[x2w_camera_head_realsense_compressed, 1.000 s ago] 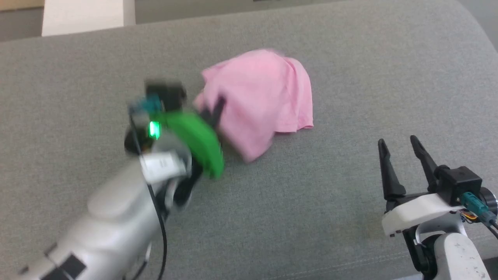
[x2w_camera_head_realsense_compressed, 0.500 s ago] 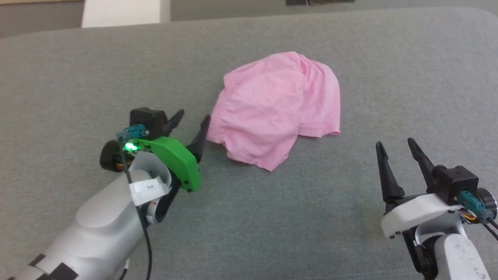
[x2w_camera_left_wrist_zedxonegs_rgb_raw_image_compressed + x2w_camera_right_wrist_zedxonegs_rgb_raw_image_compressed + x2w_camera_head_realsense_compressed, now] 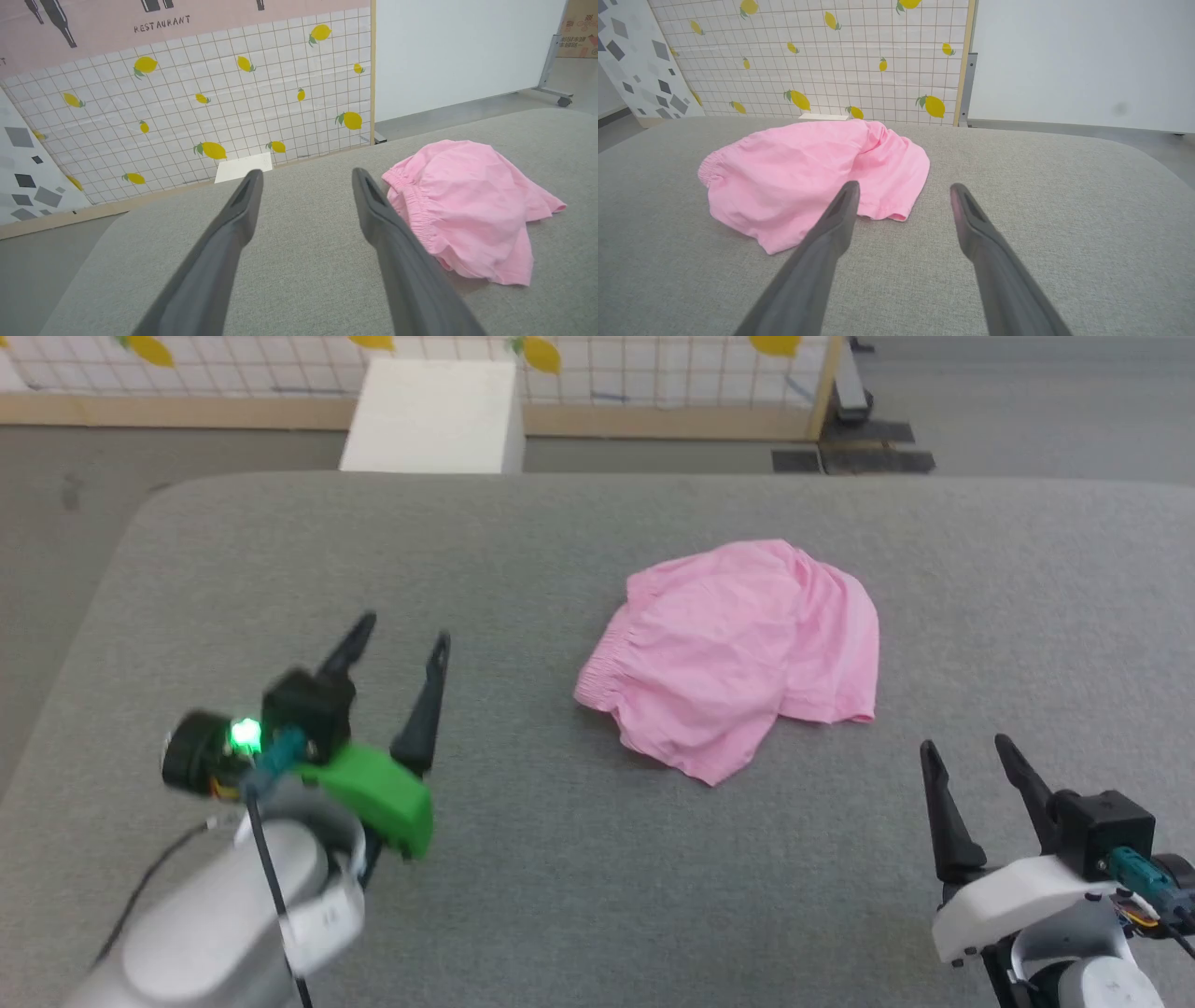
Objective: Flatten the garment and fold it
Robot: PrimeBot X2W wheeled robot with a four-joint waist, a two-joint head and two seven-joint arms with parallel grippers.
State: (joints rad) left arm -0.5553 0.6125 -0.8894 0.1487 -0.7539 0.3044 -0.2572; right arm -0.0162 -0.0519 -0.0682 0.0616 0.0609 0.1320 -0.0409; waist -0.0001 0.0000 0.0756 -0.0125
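The garment is a small light-pink pair of shorts, lying folded over and wrinkled on the grey padded surface, its gathered waistband toward the left. In the left wrist view the garment lies just right of the fingers, in the right wrist view the garment sits ahead and left. My left gripper is open and empty, well left of the cloth. My right gripper is open and empty, near the front right, a short way from the leg hem.
Beyond the surface's far edge stand a white box and a tiled panel with yellow lemons on the floor. A white wall panel rises at the back right. The surface's left edge drops to the floor.
My left gripper has let go of the garment, opened and drawn back to the left. The garment settled onto the surface. The head camera has tilted up. The right gripper moved a little.
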